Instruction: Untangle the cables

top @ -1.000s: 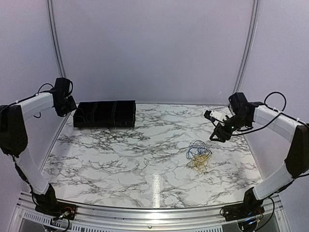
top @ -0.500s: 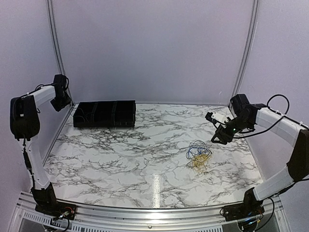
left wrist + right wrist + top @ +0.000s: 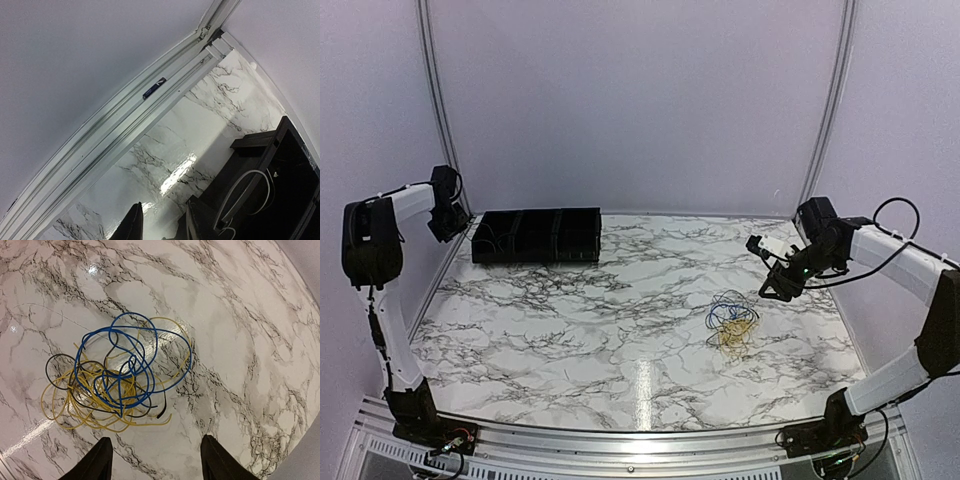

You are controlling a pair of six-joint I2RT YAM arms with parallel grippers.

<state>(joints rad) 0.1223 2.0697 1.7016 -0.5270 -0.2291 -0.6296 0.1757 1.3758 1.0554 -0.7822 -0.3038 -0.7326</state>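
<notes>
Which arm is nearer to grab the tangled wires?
The right one. The right fingers hover open close to the tangled bundle of thin blue, yellow and black wires; the left fingers sit far away beside the black plastic tray.

**Marble-look table carries two things**

The table (image 3: 570,320) has a glossy white top veined in grey and black. The cables (image 3: 731,318), blue, yellow and black, lie in one loose tangle right of the middle. A long black tray (image 3: 536,236) with compartments sits at the far left, well apart from them.

glossy marble-look table (image 3: 240,340), smooth plastic-coated cables (image 3: 120,382), matt blk tray (image 3: 535,237)
</notes>
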